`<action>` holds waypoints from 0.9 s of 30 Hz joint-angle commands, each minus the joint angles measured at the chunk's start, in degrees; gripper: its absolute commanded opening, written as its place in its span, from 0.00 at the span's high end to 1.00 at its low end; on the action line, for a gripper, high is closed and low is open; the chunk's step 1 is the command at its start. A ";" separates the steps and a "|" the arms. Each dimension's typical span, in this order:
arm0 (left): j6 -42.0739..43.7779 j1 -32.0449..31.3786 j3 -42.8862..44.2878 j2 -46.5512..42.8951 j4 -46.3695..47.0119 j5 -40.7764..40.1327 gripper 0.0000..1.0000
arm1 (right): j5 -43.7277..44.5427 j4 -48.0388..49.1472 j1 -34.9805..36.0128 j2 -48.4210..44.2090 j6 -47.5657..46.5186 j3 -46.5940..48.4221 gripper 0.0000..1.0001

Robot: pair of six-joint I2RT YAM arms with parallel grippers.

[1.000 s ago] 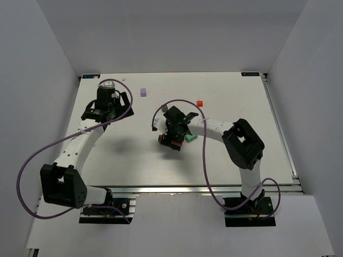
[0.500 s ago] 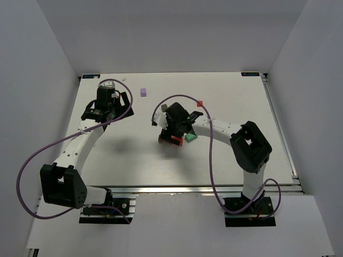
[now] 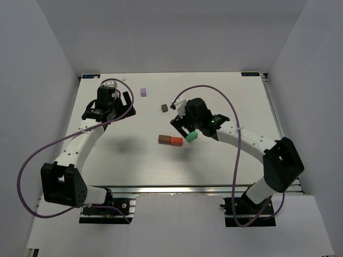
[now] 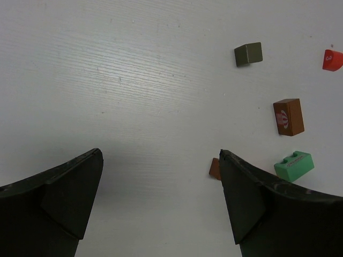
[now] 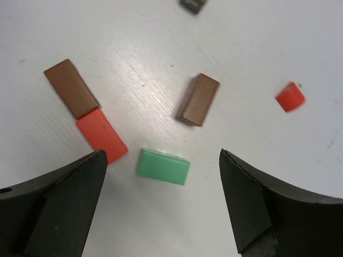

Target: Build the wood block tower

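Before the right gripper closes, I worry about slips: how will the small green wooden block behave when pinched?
The green wooden block looks rigid and flat-faced, so it probably won't squash or roll. It lies flat on the white table, so tipping seems unlikely. Painted smooth, it may skid if nudged.

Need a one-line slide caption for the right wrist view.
Open right gripper frames a green block; brown bar and red bar lie end to end beside it.
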 commanded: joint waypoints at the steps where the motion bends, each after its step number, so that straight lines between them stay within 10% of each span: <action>1: 0.30 -0.02 -0.59 0.00 1.23 1.78 0.02 | -1.60 2.57 -2.13 -5.92 7.19 -3.80 0.11; 12: 0.92 -0.02 -0.15 0.44 0.53 1.25 0.02 | -21.20 1.76 -2.21 -7.71 14.47 -11.72 0.10; 20: 1.18 -0.02 -0.50 -0.79 0.88 0.64 0.02 | -8.23 10.12 -2.13 -5.24 22.30 -14.97 0.11; 27: 1.53 -0.11 -0.06 -0.70 0.26 0.46 0.02 | -1.42 7.75 -3.62 -6.55 -1.11 -15.58 0.11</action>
